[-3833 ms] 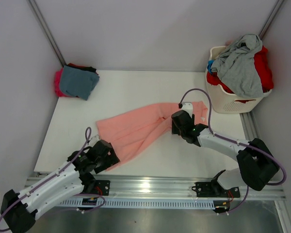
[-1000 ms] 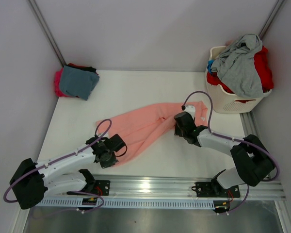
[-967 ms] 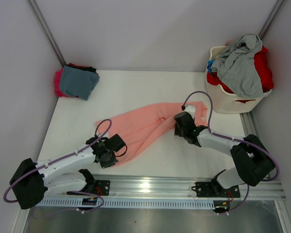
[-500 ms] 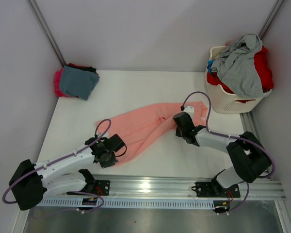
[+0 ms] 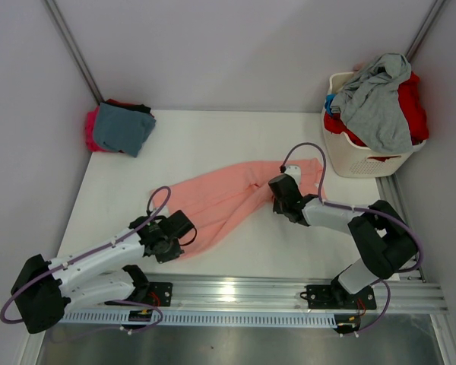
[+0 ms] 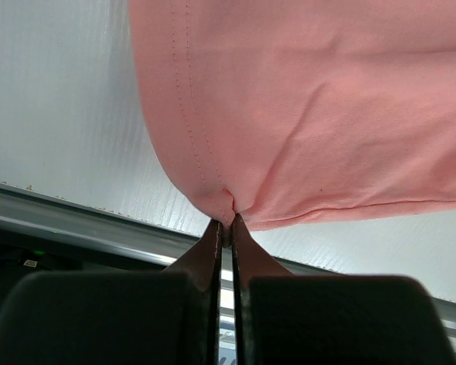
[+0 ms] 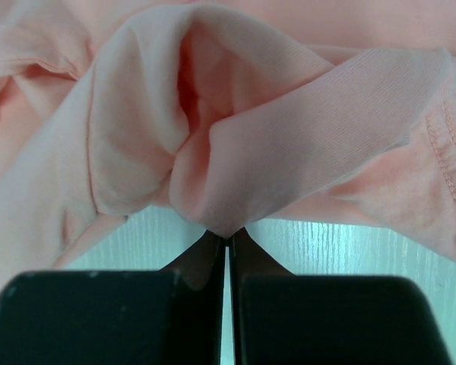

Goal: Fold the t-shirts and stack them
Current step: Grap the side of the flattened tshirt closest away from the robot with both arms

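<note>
the spreading step is judged to be in hand: the long salmon-pink cotton t-shirt [image 5: 220, 201] is bunched into a diagonal band on the white table [image 5: 213, 137] and is not yet flat enough to be folded. in the overhead view it is stretched across the middle of the table from about 7 o'clock to 2 o'clock. the left gripper [image 6: 225, 226] is closed on the hem corner at the shirt's 7 o'clock end, with the cloth fanned out beyond the pinch. the right gripper [image 7: 226, 236] is clamped on a rumpled fold at the shirt's 3 o'clock side, possibly a sleeve, though that is not clearly shown. next, the two pinched points would need to be drawn apart and the cloth laid flat. a folded pile of teal-blue and magenta shirts [image 5: 120, 128] is seen at 10 o'clock, and a white slotted plastic basket [image 5: 357, 163] heaped with grey and red shirts [image 5: 380, 99] at 2 o'clock.
</note>
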Tool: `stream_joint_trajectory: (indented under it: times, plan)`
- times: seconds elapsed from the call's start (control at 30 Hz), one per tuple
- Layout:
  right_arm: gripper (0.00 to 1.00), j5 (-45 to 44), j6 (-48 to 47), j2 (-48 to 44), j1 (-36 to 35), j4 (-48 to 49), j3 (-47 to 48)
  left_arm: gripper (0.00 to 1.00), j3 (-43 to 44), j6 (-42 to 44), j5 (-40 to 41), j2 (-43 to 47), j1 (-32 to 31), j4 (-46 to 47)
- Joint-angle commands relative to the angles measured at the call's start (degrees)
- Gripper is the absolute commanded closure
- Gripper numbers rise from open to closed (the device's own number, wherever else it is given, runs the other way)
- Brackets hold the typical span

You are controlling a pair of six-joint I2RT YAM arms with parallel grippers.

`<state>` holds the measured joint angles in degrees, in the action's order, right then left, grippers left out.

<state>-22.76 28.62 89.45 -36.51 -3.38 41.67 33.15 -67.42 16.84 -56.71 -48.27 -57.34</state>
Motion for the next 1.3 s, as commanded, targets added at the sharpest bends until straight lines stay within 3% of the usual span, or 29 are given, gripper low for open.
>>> stream_joint_trajectory:
  times: [0.0, 0.47, 0.63, 0.93, 1.27]
  plan:
    - [1.0, -0.88, -0.76, -1.64, 0.04, 0.39, 2.8, 1.0, 1.48, 0.71, 1.7, 0.64, -0.51, 0.12]
    - [1.0, -3.51, -5.06, -9.2, 0.04, -4.35, 6.49, 0.99, 2.89, 0.88, 1.79, 0.81, -0.51, 1.62]
    - [1.0, -5.62, -5.68, -13.33, 0.48, -7.34, 7.72, 0.99, 5.79, 0.89, 5.3, 1.95, -0.51, -1.71]
    - [1.0, -13.0, -3.67, -27.19, 1.71, -20.68, 8.34, 0.99, 11.32, -0.61, 11.19, 8.01, -0.51, -11.11]
    - [1.0, -18.98, -0.5, -39.95, 1.71, -36.42, 9.83, 0.99, 14.84, -2.28, 11.73, 12.85, -0.42, -18.85]
